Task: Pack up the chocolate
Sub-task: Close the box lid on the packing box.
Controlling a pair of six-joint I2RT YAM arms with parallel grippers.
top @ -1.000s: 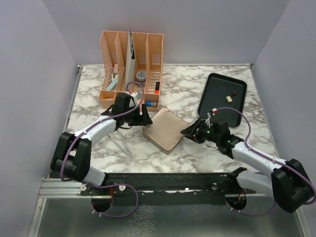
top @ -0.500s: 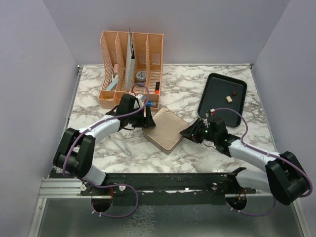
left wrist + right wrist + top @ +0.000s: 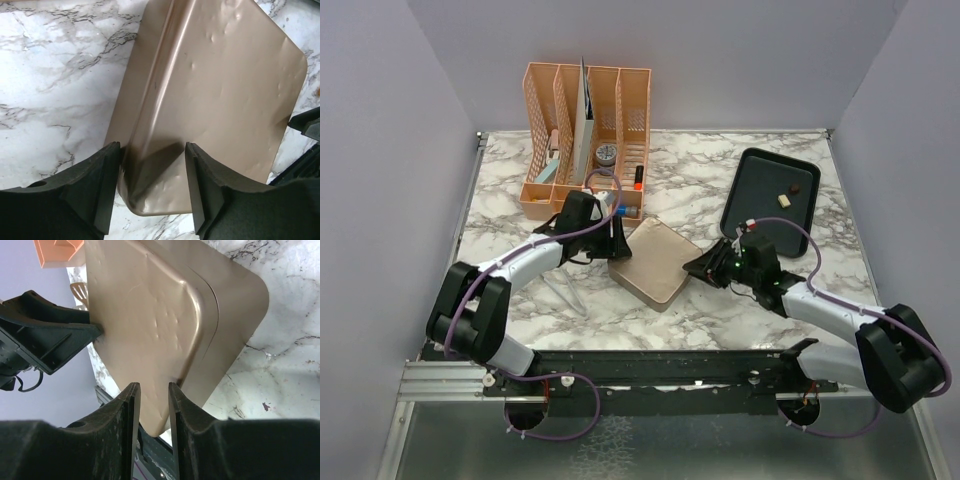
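The square gold tin (image 3: 652,262) lies shut on the marble table between both arms; it also shows in the left wrist view (image 3: 215,85) and the right wrist view (image 3: 145,315). My left gripper (image 3: 617,240) is open, and its jaws straddle the tin's left corner (image 3: 152,187). My right gripper (image 3: 698,268) is still closing at the tin's right corner (image 3: 154,425), with its fingers slightly apart. Two chocolate pieces, one cream (image 3: 784,199) and one dark brown (image 3: 796,187), lie on the black tray (image 3: 760,215). Other chocolate is out of view.
An orange desk organizer (image 3: 585,130) with small items stands at the back left, just behind the left gripper. A pale thin utensil (image 3: 565,290) lies on the table under the left arm. Purple walls close in the sides and back.
My left gripper has barely moved at the tin's left corner. My right gripper has barely moved at the tin's right corner. The tin has shifted slightly.
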